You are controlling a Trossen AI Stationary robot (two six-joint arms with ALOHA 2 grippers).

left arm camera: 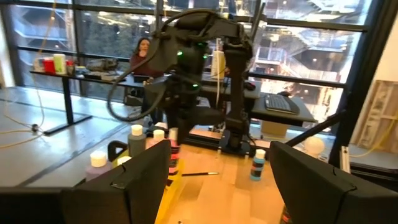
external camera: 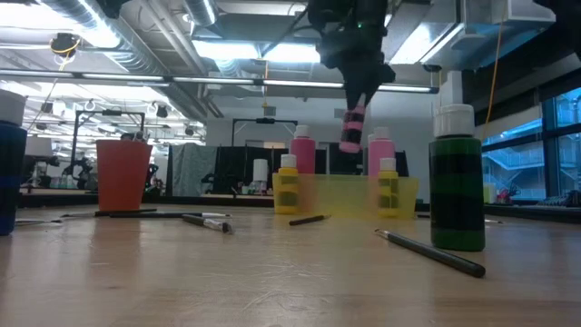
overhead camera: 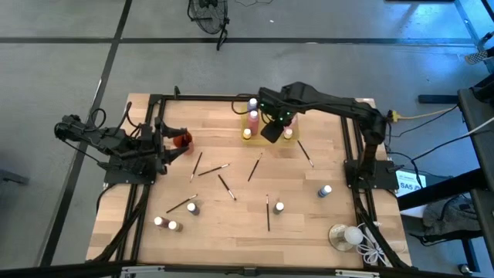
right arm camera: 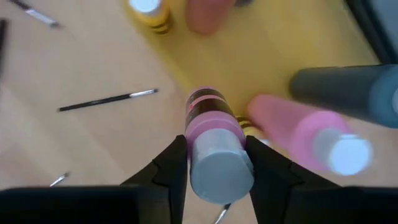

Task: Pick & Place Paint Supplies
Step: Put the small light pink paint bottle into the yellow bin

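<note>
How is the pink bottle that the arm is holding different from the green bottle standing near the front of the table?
The pink bottle hangs in the air, tilted, clamped in the right tool above the yellow tray; the green bottle stands upright on the table, untouched. The pink one has pink and dark bands; the green one has green and dark bands. Both have pale caps.

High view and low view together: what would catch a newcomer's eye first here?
The right gripper hangs above the translucent yellow tray at the table's far edge, shut on a small pink paint bottle held clear of the bottles standing in it. Thin dark paintbrushes lie scattered across the wooden table, and a red cup stands near the idle, open left gripper.
</note>
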